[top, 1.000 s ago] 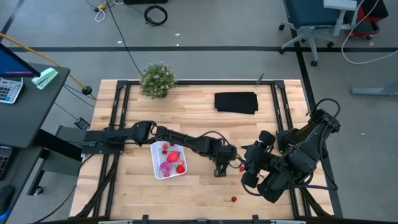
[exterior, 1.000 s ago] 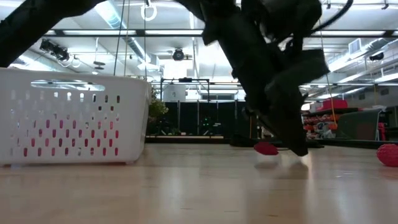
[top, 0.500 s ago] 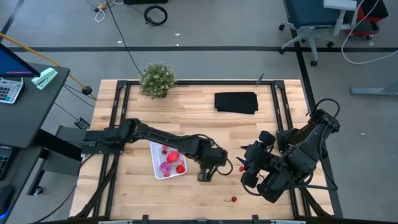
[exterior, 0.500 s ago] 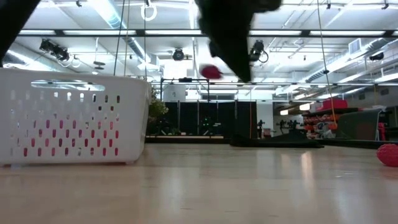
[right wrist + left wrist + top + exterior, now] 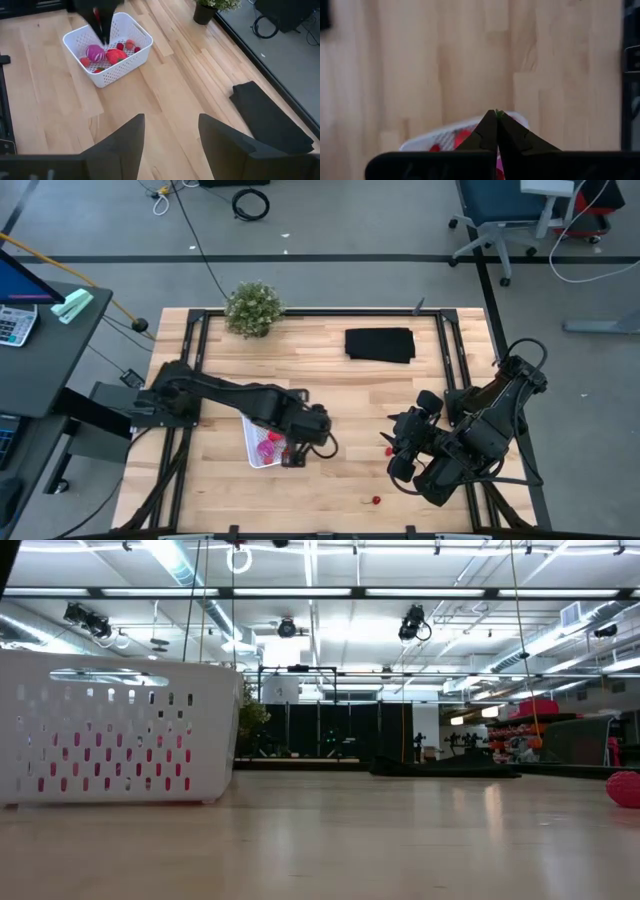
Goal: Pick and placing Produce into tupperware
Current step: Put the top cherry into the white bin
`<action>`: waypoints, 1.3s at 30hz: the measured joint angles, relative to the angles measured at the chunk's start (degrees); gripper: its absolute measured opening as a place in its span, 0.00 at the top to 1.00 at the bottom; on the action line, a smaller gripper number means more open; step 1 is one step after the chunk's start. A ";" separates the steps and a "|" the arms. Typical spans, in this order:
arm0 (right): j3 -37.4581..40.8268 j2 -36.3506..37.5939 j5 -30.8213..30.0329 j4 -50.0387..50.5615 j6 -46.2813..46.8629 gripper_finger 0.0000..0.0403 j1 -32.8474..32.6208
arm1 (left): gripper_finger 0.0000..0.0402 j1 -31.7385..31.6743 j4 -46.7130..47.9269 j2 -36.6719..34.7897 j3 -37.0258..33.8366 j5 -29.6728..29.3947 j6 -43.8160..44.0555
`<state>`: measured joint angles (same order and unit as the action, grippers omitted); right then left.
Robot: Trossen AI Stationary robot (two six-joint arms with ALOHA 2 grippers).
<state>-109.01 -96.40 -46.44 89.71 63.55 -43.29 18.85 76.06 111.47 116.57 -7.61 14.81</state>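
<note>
Above wooden table (image 5: 330,385), left hand (image 5: 291,459) pinched on small produce (image 5: 498,113) (over tupperware (image 5: 252,452)).

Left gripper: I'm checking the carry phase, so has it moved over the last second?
Yes. In the high view the left gripper has travelled leftward from near the right gripper to the white container's right edge, shut on a small piece.
</note>
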 joint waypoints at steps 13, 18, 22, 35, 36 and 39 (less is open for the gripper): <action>0.00 0.00 0.00 0.00 2.32 0.52 0.00 | 0.97 6.46 13.06 -1.87 -0.09 -10.29 12.98; 0.00 0.00 0.00 0.00 2.32 0.52 -0.01 | 0.98 9.23 13.91 -1.87 -0.09 -13.72 17.35; 0.00 0.00 0.00 0.00 2.30 0.52 0.00 | 0.99 11.19 13.91 -1.87 -0.09 -15.08 21.49; 0.00 0.00 0.00 0.02 2.13 0.52 -0.01 | 0.99 15.91 13.87 -8.79 -10.90 -20.70 37.39; 0.00 0.00 0.00 0.02 1.76 0.52 -0.02 | 0.99 16.37 13.95 -11.01 -14.23 -20.65 40.62; 0.00 0.00 -0.02 0.02 -0.08 0.52 -0.01 | 0.99 17.66 11.30 -18.38 -24.49 -20.58 48.56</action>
<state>-109.01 -96.40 -46.46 89.73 63.47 -43.29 36.51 87.36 93.09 92.08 -28.19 63.37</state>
